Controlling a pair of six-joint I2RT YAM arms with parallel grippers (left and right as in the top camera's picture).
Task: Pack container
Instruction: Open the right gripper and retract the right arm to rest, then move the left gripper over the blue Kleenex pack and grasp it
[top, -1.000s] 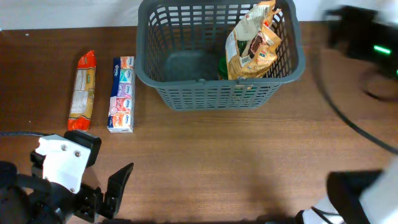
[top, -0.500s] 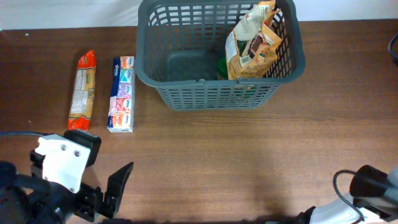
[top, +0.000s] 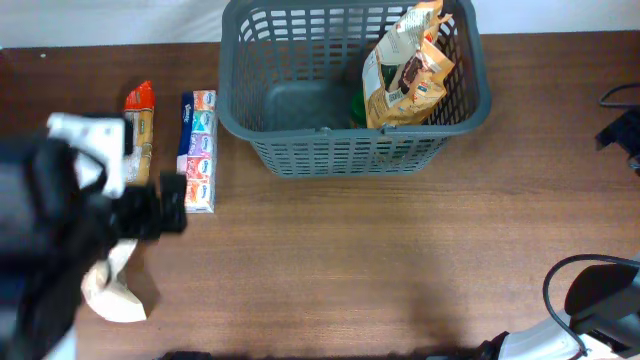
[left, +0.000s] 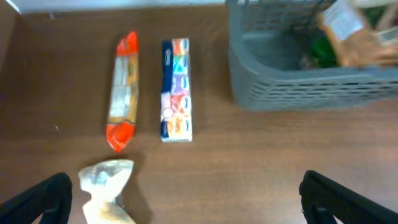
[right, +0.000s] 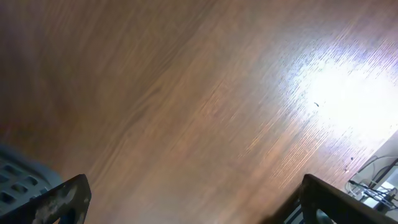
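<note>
A crumpled cream bag (left: 106, 186) lies nearest on the table (top: 350, 250), at 7 o'clock in the left wrist view. It is far below the left claw (left: 186, 208), which is spread wide, empty and touching nothing. At 11 o'clock a packet (left: 122, 90) and a tissue pack (left: 176, 90) lie side by side, slightly apart. The right claw (right: 193, 202) gapes wide over bare wood, holding nothing. Farthest, at 1 o'clock, the basket (top: 300, 140) holds a snack bag (top: 405, 70) leaning at its right wall.
</note>
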